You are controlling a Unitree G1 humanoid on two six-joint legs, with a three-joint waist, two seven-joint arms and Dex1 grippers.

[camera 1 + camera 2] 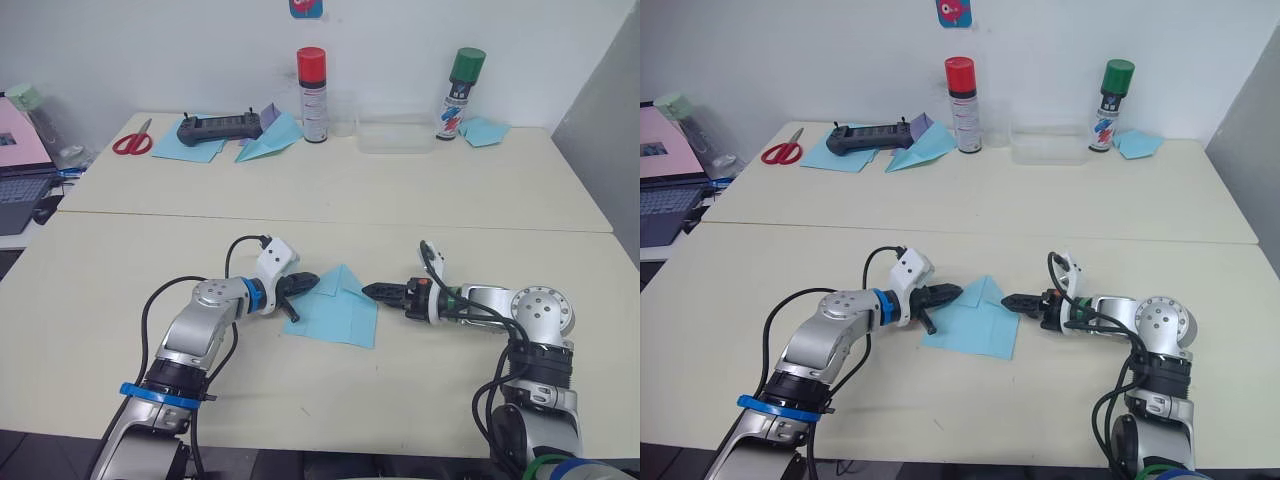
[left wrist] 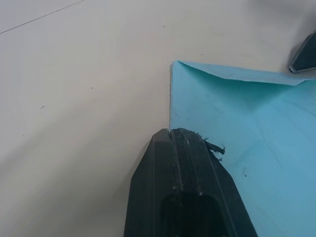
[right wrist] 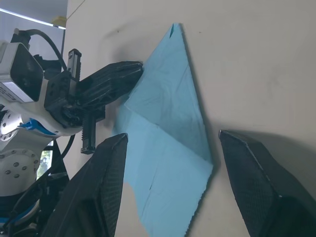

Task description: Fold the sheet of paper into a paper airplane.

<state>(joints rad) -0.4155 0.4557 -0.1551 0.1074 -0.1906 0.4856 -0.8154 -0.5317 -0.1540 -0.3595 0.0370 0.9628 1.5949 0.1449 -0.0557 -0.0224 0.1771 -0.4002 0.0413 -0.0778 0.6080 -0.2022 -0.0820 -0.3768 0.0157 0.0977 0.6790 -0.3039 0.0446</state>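
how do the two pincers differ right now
The left pincer is shut and presses its tip on the sheet of paper at its left edge. The right pincer is open, its fingers astride the sheet's right corner. Both lie low over the table, pointing at each other.

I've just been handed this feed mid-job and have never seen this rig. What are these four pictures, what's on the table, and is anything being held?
It is a humanoid robot with two arms, each ending in a two-fingered black gripper. The two wide pictures come from its head camera, looking down over the arms; the other two come from cameras on each wrist.

On the near table lies the sheet of paper, light blue, with its far corners folded into a point. The left gripper is shut, its tip at the paper's left edge. The right gripper is open beside the right edge, holding nothing.

At the back stand two spray cans, scissors, a black controller, a clear container and other blue paper pieces.
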